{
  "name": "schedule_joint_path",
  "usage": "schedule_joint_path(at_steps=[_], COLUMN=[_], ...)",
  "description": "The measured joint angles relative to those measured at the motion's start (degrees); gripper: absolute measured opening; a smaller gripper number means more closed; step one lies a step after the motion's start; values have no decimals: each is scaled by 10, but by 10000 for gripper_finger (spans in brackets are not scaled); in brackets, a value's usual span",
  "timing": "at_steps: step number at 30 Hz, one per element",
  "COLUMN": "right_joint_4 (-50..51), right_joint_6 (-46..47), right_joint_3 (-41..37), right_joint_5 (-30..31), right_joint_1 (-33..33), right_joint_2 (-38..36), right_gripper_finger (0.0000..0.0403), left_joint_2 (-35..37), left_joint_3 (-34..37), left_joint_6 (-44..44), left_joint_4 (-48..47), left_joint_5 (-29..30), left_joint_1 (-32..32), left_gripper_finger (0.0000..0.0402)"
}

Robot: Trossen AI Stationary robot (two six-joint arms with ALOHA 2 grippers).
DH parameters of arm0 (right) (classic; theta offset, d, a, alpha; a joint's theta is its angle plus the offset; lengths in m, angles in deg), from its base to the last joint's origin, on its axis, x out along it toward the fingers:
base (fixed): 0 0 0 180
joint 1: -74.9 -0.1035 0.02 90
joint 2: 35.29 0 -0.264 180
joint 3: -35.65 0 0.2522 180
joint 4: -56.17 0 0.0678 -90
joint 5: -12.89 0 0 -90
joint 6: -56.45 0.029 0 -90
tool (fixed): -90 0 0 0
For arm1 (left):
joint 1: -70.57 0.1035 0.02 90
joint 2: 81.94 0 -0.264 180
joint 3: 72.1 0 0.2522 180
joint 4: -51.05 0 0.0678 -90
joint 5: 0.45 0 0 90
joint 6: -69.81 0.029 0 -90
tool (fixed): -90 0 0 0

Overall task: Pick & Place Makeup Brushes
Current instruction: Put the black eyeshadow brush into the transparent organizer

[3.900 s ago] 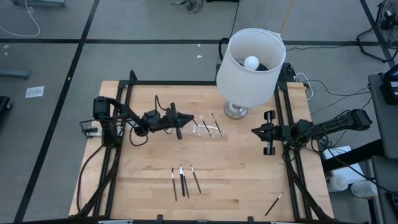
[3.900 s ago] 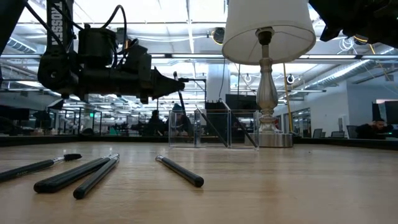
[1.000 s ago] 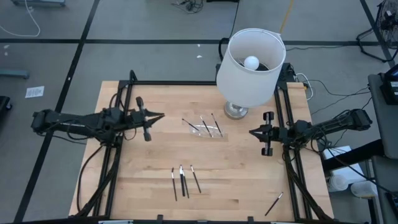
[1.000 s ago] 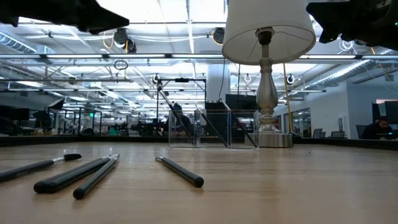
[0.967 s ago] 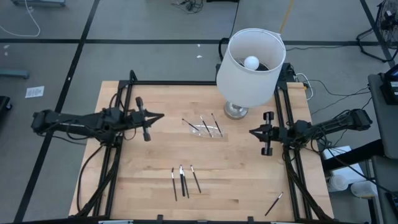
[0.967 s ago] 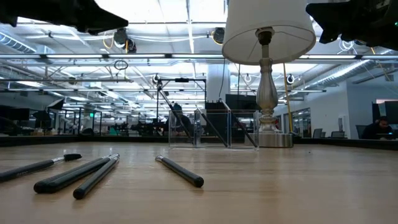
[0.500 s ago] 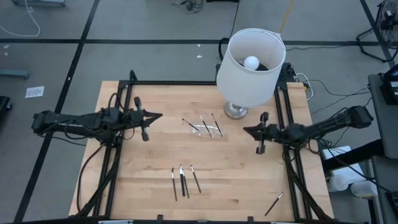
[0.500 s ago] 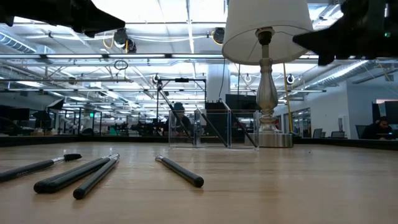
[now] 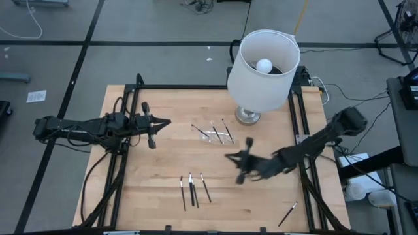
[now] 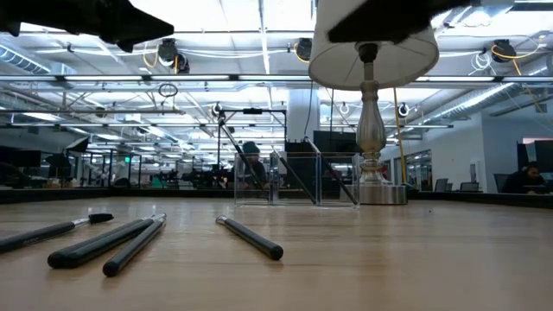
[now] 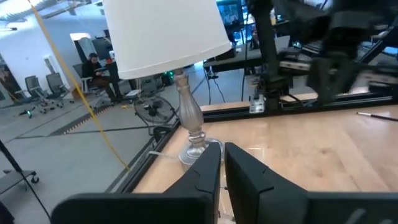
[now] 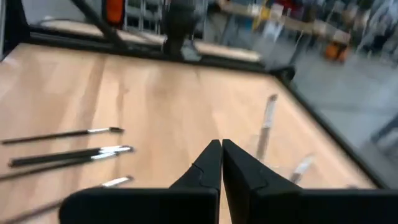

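Moved: right gripper swung to counter centre, fingers closed, empty. Left gripper at 9 o'clock, fingers closed. Risk: scattering brushes at 6 o'clock if lowered closed.

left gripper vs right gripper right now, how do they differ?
Left gripper sits at the table's left edge; right gripper reaches out over the middle. Left aims toward the lamp; right aims toward the loose brushes. Left's fingers show a slim gap; right's are pressed shut. Both hold nothing.
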Motion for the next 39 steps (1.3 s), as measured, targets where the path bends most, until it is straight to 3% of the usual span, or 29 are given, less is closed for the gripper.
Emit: schedule_joint_path(at_steps=[8,13,20,25,30,35,39], right_joint_4=[290,337,298,306,298,317,330], right_joint_6=[176,229,278,325,351,380,392], right_joint_3=[297,389,407,407,407,407,407], right_joint_5=[-2,-15,-155,-221,-241,-212,-211], right_joint_1=[-10,-8,15,28,32,32,32], right_joint_2=[212,305,369,396,402,402,402], right_gripper_finger=[0,0,0,13,79,164,208], left_joint_2=[0,0,0,0,0,0,0], left_joint_3=[0,0,0,0,0,0,0], left_joint_6=[-28,-55,-83,-81,-77,-70,-65], left_joint_4=[-11,-18,-27,-27,-27,-27,-26], left_joint_5=[-65,-92,-92,-90,-90,-86,-86], left_joint_1=[0,0,0,0,0,0,0], left_gripper_finger=[33,30,4,23,30,10,8])
